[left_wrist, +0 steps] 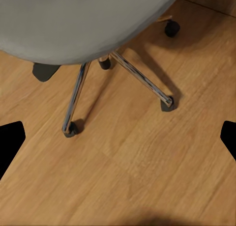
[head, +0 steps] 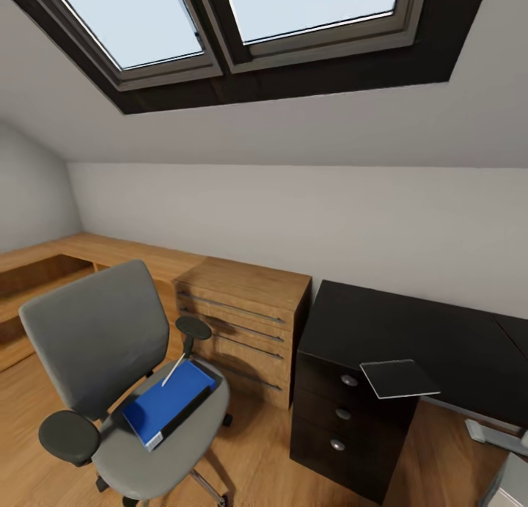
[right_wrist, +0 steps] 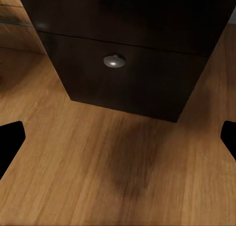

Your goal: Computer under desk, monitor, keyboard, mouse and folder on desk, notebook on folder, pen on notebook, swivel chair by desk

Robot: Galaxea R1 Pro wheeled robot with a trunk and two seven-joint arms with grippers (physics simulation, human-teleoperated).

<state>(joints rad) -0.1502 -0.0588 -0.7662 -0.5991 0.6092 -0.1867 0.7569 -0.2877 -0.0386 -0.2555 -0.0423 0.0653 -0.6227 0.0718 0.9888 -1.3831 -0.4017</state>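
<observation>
Where the notebook (head: 400,378) overhangs, desk (head: 411,331) ends.

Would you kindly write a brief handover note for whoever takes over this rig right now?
Left gripper: open, empty, over wood floor by the chair base.
Right gripper: open, empty, low before the dark drawer pedestal.
Bright blue flat folder lies on the grey swivel chair seat, a thin white pen across it.
Small black notebook sits on the long black desk, overhanging its front edge.
Done: nothing stacked yet.
Left: folder to desk, notebook and pen on top, chair alongside.
</observation>
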